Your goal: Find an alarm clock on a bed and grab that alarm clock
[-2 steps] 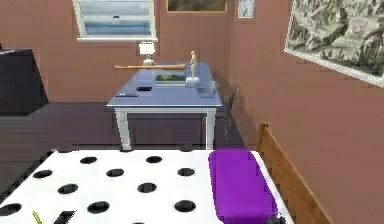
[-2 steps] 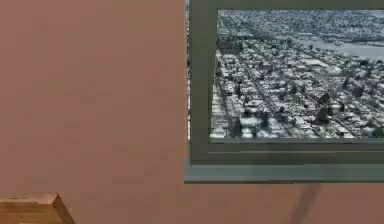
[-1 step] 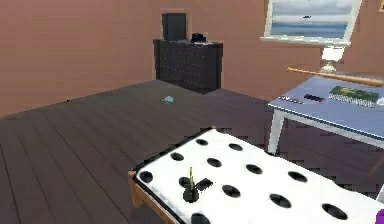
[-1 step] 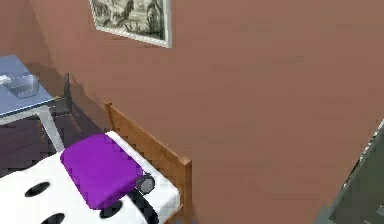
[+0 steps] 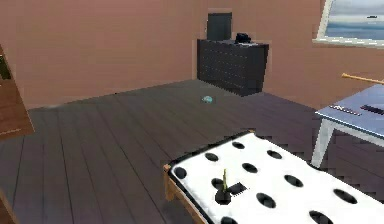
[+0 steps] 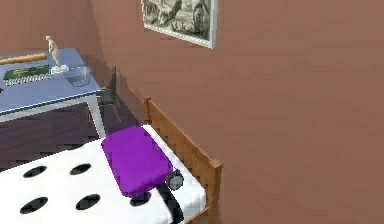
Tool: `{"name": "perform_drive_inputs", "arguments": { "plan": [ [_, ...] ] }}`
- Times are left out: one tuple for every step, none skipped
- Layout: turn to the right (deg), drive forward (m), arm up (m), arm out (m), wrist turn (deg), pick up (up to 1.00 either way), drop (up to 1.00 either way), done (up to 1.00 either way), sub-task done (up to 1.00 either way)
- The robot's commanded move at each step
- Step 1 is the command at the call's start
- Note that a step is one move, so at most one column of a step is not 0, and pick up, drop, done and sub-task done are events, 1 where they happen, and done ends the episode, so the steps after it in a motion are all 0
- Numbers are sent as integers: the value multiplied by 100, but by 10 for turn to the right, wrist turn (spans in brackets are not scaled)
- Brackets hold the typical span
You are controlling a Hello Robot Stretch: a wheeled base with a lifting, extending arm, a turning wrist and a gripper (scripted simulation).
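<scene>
One small round grey thing (image 6: pixel 176 182), which we are taking for the alarm clock, is lying on the bed (image 6: pixel 190 148), just beside the near right corner of a purple pillow (image 6: pixel 135 160) and close to the wooden rail. By our judgement the finding is looking done, while the grabbing is not yet begun: we are left with bringing the arm to the round grey thing and taking hold. We cannot tell how the fingers are standing. To the far left a blue-grey counter (image 6: pixel 62 92) is standing near the bed, and a framed picture (image 6: pixel 180 18) is hanging on the wall beyond.
</scene>
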Motion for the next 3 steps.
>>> {"name": "perform_drive_inputs", "arguments": {
  "plan": [
    [0,0,50,0,0,0,0,0,0],
    [0,0,0,50,0,0,0,0,0],
    [0,0,0,0,450,0,0,0,0]
  ]
}}
